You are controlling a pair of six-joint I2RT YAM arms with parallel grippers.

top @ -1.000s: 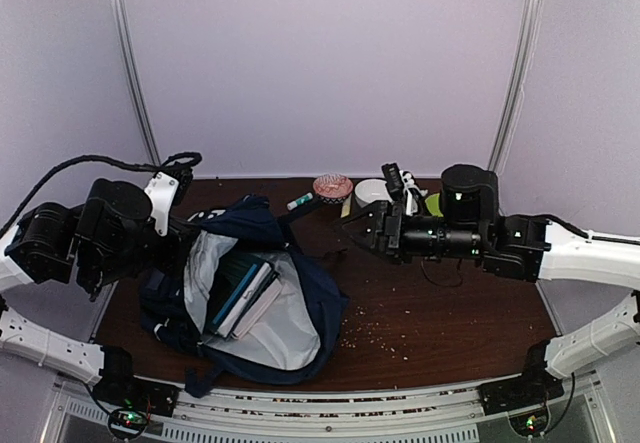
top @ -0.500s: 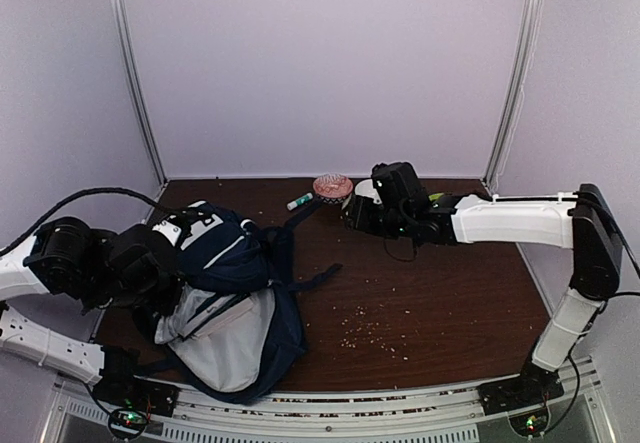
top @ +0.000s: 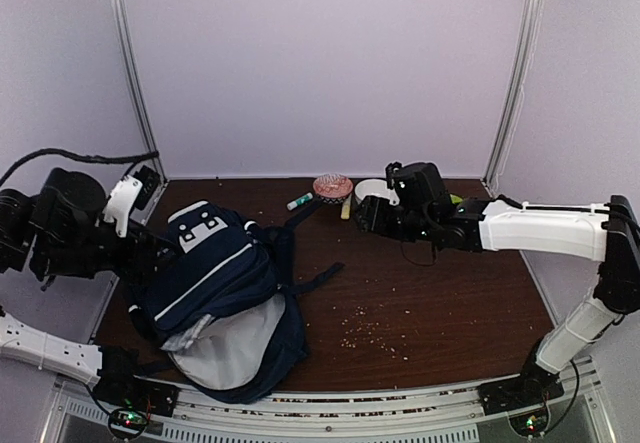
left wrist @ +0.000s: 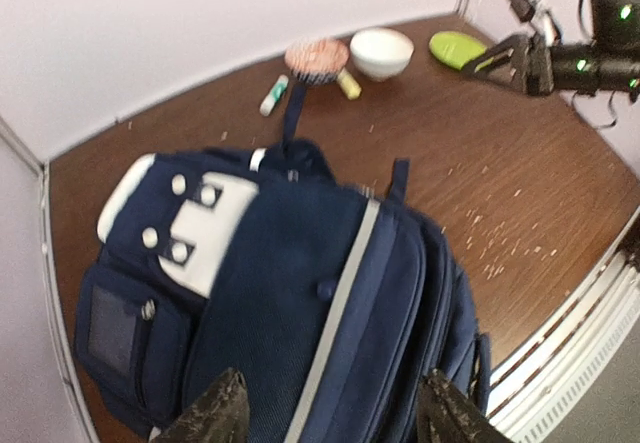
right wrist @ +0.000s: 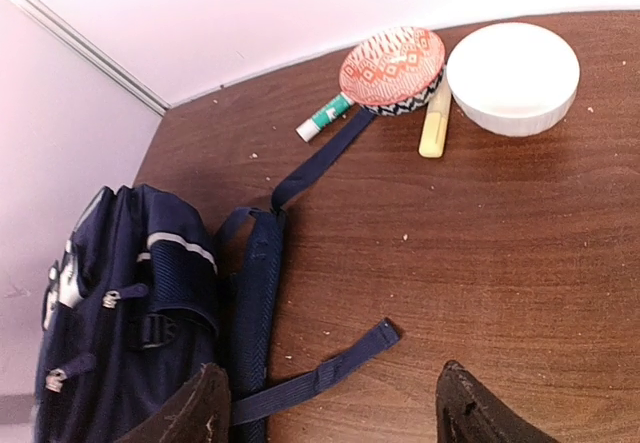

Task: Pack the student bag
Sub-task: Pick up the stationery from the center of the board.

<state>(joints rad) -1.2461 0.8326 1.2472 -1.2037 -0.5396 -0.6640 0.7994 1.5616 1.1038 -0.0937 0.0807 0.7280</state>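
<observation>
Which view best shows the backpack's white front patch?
The left wrist view: the white patch on the student bag sits large, its four studs distinct. The top external view shows it whole but small; the right wrist view catches only a sliver at the frame's left edge.

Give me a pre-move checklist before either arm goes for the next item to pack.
1. Left gripper free: ok. Its jaws are wide open over the student bag and hold nothing.
2. Right gripper free: ok. It is open over bare table.
3. Bag mouth ready for loading: not ok. The bag lies front-up, and only grey lining shows at its near end.
4. Loose items in sight: ok. The yellow marker and green-and-white stick lie beside the patterned bowl.
5. Strap clear of items: not ok. It runs up to the patterned bowl.
</observation>
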